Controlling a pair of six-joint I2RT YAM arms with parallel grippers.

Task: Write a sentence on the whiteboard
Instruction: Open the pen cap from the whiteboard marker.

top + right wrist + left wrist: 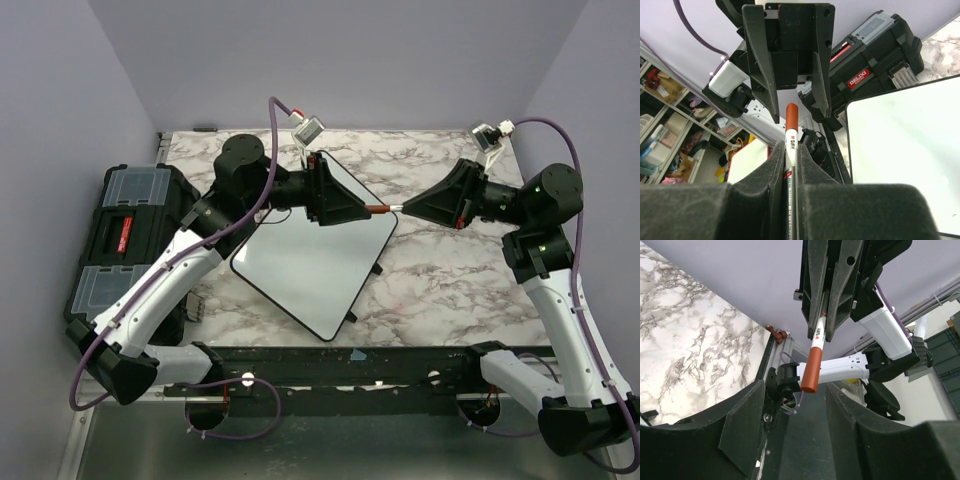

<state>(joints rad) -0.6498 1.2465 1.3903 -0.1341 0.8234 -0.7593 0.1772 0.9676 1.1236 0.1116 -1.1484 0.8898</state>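
- Marble bench [450, 285] under everything.
- Whiteboard [300, 265] flat mid-bench, skewed, blank; stiff, light, slick-faced, likely to slide; best steadied by rim.
- Left pincer [800, 116] spread, flanking capped end of marker [815, 357], not touching.
- Right pincer [791, 155] pinching marker barrel.
- Marker light, smooth; grip mid-barrel.

Right hand [823, 325] pinches a red-capped marker [811, 366], cap apparently between spread left fingers [742, 432].

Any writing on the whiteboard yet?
No, the whiteboard is bare white in the top view, and the marker in the right gripper is capped.
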